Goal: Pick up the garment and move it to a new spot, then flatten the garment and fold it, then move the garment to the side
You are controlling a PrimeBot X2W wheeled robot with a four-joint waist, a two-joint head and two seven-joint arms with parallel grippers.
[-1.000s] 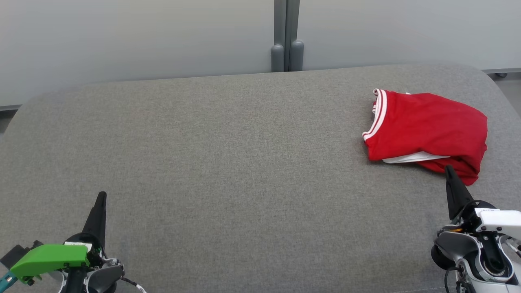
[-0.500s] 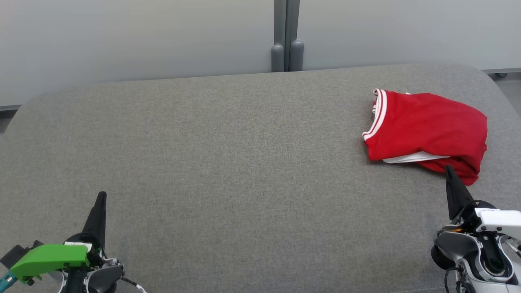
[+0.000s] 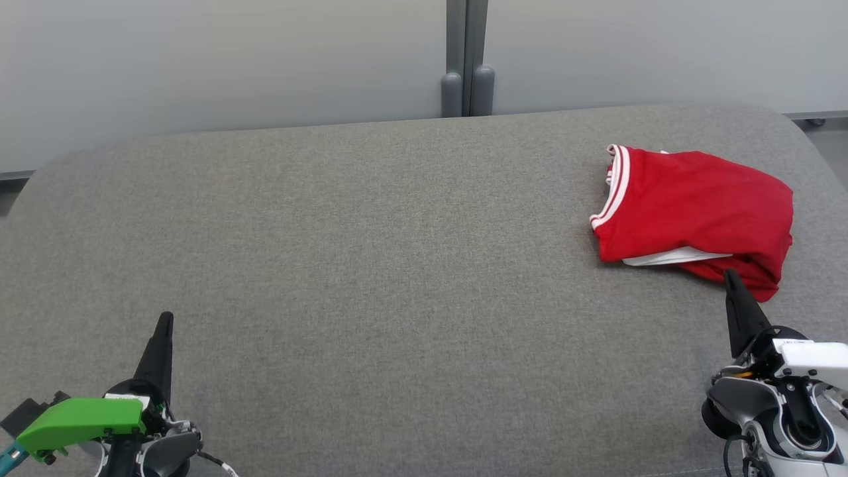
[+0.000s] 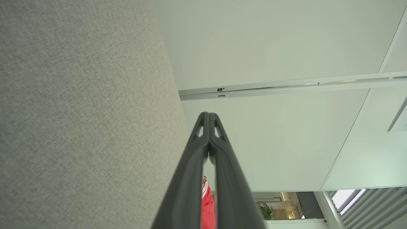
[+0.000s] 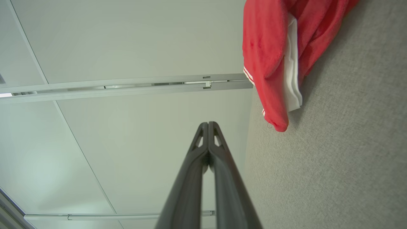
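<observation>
A red garment [image 3: 699, 215] with white striped trim lies folded in a compact bundle at the right side of the grey fabric surface [image 3: 371, 265]. The right wrist view shows the garment [image 5: 270, 51] at the top, a white inner layer peeking out. My right gripper [image 3: 730, 275] is shut and empty, its tip just short of the bundle's near edge, and its fingertips [image 5: 208, 124] press together. My left gripper [image 3: 167, 318] is shut and empty at the lower left, far from the garment. A sliver of the garment [image 4: 208, 203] shows between the left fingers [image 4: 190, 178].
The grey surface has rounded far corners and ends at a pale wall with a grey vertical post [image 3: 467, 59] behind its middle. The garment sits close to the surface's right edge [image 3: 818, 159]. Wide bare fabric lies left of it.
</observation>
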